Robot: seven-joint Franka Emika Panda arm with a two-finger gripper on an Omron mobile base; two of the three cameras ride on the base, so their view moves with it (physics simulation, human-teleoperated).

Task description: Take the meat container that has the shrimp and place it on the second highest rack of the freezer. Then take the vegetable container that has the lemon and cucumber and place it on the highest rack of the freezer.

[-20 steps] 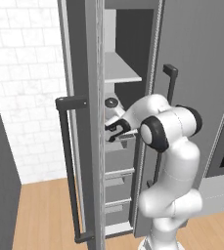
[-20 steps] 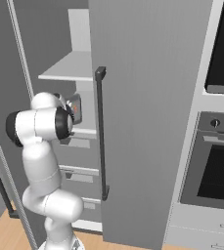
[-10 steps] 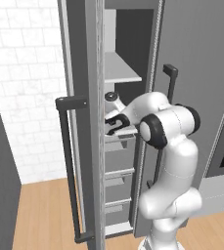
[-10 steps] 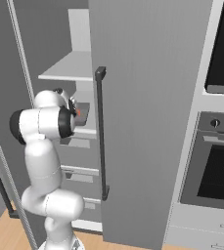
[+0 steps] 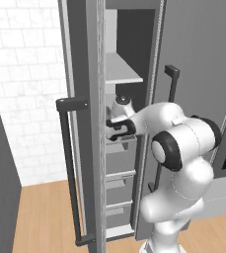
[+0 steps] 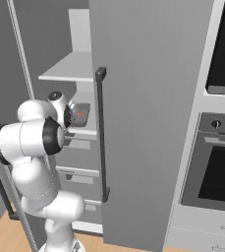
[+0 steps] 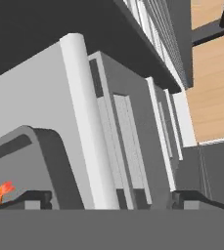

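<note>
The freezer (image 5: 95, 59) stands with its left door swung open. My gripper (image 5: 115, 131) reaches inside at the shelf below the top shelf (image 5: 122, 74). The meat container (image 6: 83, 113), a grey tray, rests on that lower shelf (image 6: 82, 132) with the orange shrimp (image 6: 78, 114) in it. In the hand view a rounded corner of the meat container (image 7: 40, 151) lies at the lower left, the shrimp (image 7: 1, 193) inside. My gripper (image 7: 112, 197) is open, its fingertips (image 7: 35, 197) spread wide beside the tray's rim. The vegetable container, lemon and cucumber are out of view.
Grey drawers (image 5: 118, 173) stack under the shelf. The open door's long dark handle (image 5: 67, 163) stands left of my arm. A second closed door with a bar handle (image 6: 101, 133) is to the right, and a black-glass wall oven (image 6: 217, 167) beyond it. Wooden floor (image 5: 40, 217) lies below.
The jaws have gone from shut on the tray to wide open, letting go of it on the shelf. The arm has clearly drawn back.
</note>
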